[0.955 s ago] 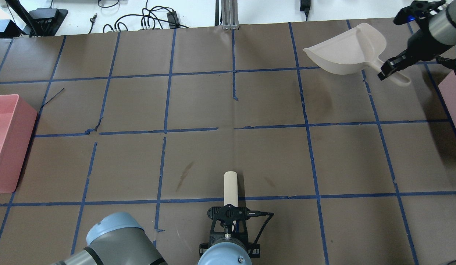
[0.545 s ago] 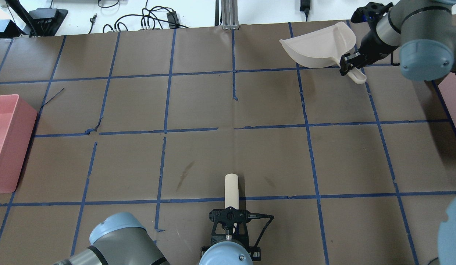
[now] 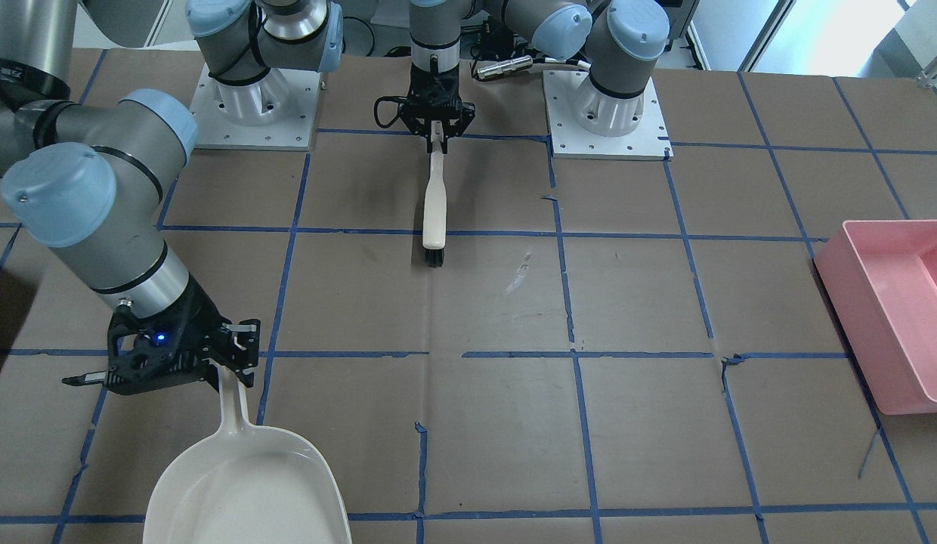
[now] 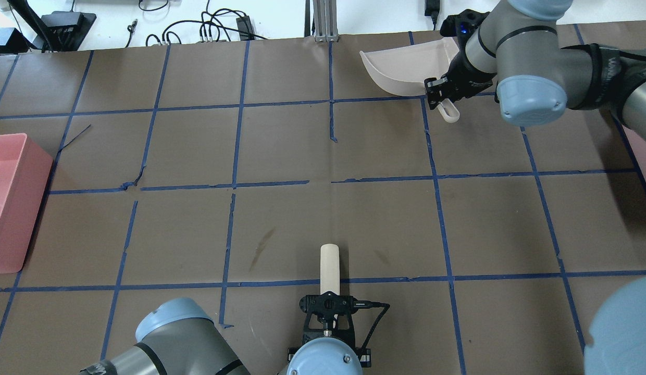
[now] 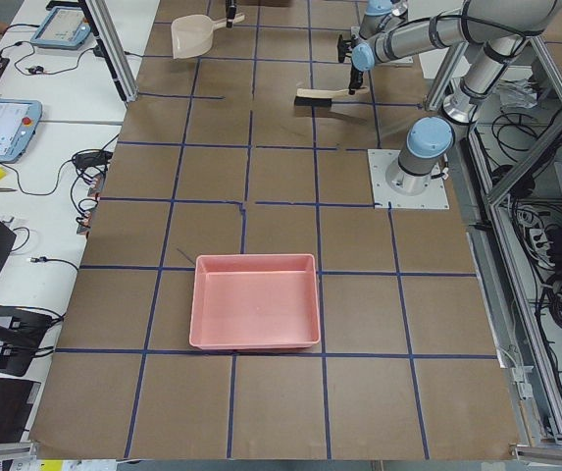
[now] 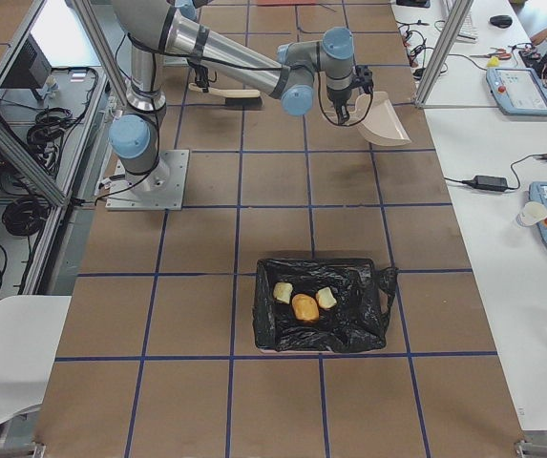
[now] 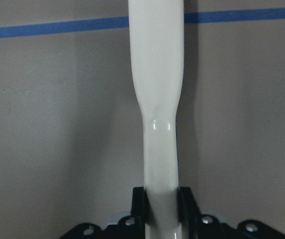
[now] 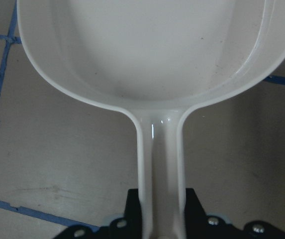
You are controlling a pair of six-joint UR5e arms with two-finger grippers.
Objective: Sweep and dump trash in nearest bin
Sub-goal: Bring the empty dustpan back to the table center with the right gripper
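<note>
The trash, an orange-brown lump [image 6: 304, 307] and two pale yellow chunks [image 6: 283, 292], lies inside the black-lined bin [image 6: 368, 320]. It shows only in the exterior right view. My right gripper [image 4: 442, 92] is shut on the handle of the cream dustpan [image 4: 401, 73], held over the table's far right part. The pan's scoop [image 8: 147, 50] is empty. My left gripper [image 4: 328, 304] is shut on the handle of the cream brush [image 4: 328, 268] near the robot's base. Its black bristles [image 3: 434, 258] point down at the table.
A pink bin [image 4: 15, 234] stands at the table's left end and looks empty in the exterior left view [image 5: 256, 345]. The black-lined bin is at the right end. Blue tape lines grid the brown table. Cables lie beyond the far edge.
My right arm has carried the dustpan leftward along the far edge, away from the right end, and turned it. The left arm and brush have barely moved.
</note>
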